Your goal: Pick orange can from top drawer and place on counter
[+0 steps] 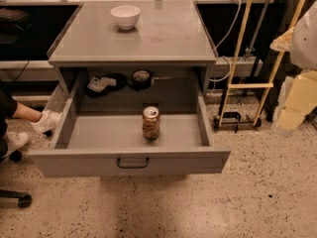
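The orange can stands upright inside the open top drawer, near the middle of its floor, silver top up. The drawer is pulled far out, with its flat front and dark bar handle facing me. The counter is the grey top of the cabinet above it. My gripper shows only as a pale blurred shape at the right edge, well to the right of the drawer and apart from the can, with nothing seen in it.
A white bowl sits on the counter at the back left. In the back of the drawer lie a tape roll and dark clutter. A yellow wheeled frame stands right of the cabinet. A person's white shoes and a chair base are at the left.
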Robot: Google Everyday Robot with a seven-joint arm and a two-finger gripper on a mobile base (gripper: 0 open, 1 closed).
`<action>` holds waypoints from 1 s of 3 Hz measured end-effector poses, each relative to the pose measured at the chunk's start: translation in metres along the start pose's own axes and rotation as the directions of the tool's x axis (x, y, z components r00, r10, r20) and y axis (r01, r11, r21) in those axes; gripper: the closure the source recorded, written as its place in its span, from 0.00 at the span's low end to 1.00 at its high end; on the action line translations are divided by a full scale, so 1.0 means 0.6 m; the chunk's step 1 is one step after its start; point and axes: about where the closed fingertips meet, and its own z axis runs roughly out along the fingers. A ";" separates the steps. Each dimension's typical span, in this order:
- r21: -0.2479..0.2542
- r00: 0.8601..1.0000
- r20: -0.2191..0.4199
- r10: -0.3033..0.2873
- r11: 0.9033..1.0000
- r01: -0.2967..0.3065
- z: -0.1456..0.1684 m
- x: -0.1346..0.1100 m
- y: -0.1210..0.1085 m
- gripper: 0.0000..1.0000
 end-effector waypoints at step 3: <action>-0.054 0.990 0.135 -0.032 0.998 0.039 0.096 -0.079 -0.057 0.00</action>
